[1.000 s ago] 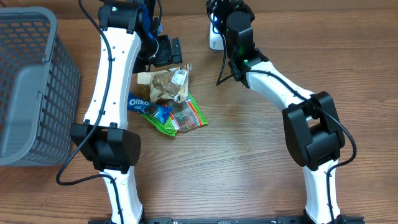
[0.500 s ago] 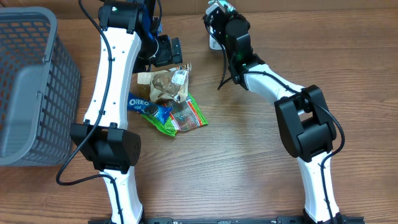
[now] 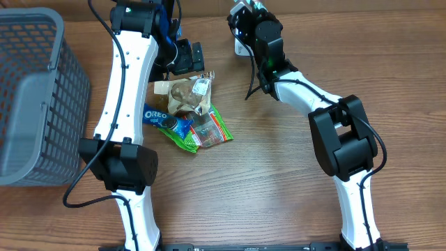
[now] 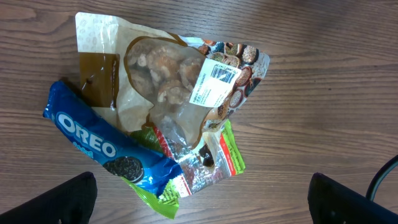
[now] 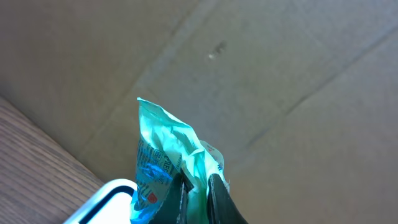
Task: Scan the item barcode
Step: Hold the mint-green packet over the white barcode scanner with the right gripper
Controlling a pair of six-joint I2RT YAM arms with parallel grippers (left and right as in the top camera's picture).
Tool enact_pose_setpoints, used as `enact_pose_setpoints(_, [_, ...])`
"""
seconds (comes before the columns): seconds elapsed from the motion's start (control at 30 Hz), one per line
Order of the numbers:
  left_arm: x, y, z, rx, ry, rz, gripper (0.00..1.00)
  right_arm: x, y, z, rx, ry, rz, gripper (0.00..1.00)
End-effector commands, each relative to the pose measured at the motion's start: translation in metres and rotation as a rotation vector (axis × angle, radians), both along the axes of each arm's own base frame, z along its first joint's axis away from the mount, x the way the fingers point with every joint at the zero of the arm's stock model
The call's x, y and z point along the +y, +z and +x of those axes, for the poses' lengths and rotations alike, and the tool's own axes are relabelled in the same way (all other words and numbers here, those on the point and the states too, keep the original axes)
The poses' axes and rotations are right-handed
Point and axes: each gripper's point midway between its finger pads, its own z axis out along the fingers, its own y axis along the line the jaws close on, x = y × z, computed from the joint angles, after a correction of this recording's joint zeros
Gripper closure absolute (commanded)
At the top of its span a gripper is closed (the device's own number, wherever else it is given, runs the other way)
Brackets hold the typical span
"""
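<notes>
The right gripper (image 5: 198,196) is clenched on a crinkled teal plastic snack packet (image 5: 165,149), pinching its lower edge so that the packet stands up above the fingertips. Only the right wrist view shows this grasp. It sets the packet against a brown cardboard wall (image 5: 280,62), with the curved edge of a white, rounded object (image 5: 102,199) just beside it at lower left. From overhead the right arm reaches to the far edge of the brown wooden table (image 3: 279,174). Its dark wrist covers the packet almost wholly there, and the white object (image 3: 239,47) shows as a small patch beside the arm.

The left gripper (image 4: 205,199) is released, its jaws spread wide with one dark fingertip in each lower corner of the left wrist view. It grasps nothing and hangs above a pile of snacks. That view gives the pile in detail:

- A blue Oreo biscuit packet (image 4: 106,149) lies slanted across the pile.
- A clear-fronted brown bag of pale lumps (image 4: 161,68) carries a white barcode label (image 4: 214,81) facing up.
- A green foil packet (image 4: 230,152) pokes out underneath.

Overhead, the pile lies near the table's middle, well apart from the right gripper. Only this view shows a grey plastic mesh basket (image 3: 42,97) at the table's left edge.
</notes>
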Motion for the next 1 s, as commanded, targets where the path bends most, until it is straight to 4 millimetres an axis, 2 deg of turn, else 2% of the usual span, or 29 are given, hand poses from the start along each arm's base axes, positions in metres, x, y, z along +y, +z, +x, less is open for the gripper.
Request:
enact_pose_setpoints(0.0, [-0.001, 0.005, -0.001, -0.018, -0.024, 0.011, 0.00, 0.000, 0.017, 0.003, -0.041, 0.033, 0.013, 0.96])
enact_pose_setpoints(0.23, [-0.001, 0.005, -0.001, -0.018, -0.024, 0.011, 0.00, -0.003, 0.013, 0.005, -0.036, 0.025, 0.000, 0.96])
enact_pose_setpoints(0.6, [-0.001, 0.005, -0.001, -0.018, -0.024, 0.011, 0.00, -0.002, -0.009, 0.008, -0.039, 0.029, -0.099, 0.96])
enact_pose_setpoints(0.83, [-0.001, 0.005, -0.001, -0.018, -0.024, 0.011, 0.00, -0.004, -0.012, 0.009, -0.029, 0.026, -0.098, 0.96])
enact_pose_setpoints(0.97, [-0.001, 0.005, -0.001, -0.018, -0.024, 0.011, 0.00, -0.004, -0.024, 0.008, 0.017, 0.031, -0.118, 0.96])
